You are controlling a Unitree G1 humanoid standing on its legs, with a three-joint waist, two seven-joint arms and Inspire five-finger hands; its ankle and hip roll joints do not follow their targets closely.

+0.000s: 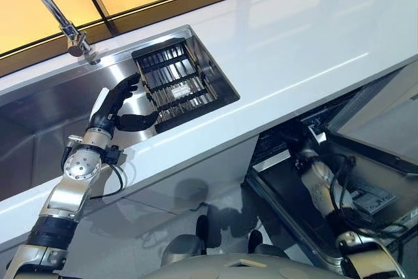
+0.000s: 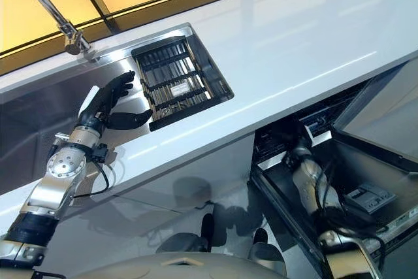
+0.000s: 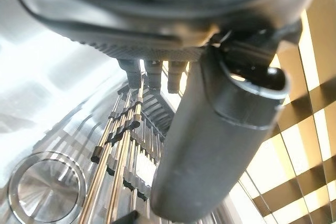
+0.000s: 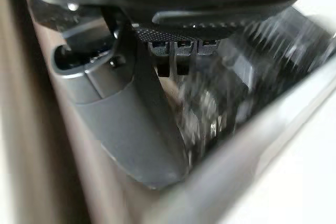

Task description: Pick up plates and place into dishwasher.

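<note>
Left eye view: a glossy white bench is running diagonally across, with a stainless steel sink sunk into it beneath a chrome tap. A black slatted dish rack is sitting in the sink's right end; no plate can be made out in it. The robot's left hand is hovering over the sink just beside the rack, fingers spread and holding nothing. Below the bench edge, the open dark dishwasher is taking in the right arm.

Left wrist view: straight fingers are pointing toward the rack's rods, near a round steel drain.

Right wrist view: the right hand is reaching into the blurred dishwasher interior; whether it is gripping anything cannot be told.
</note>
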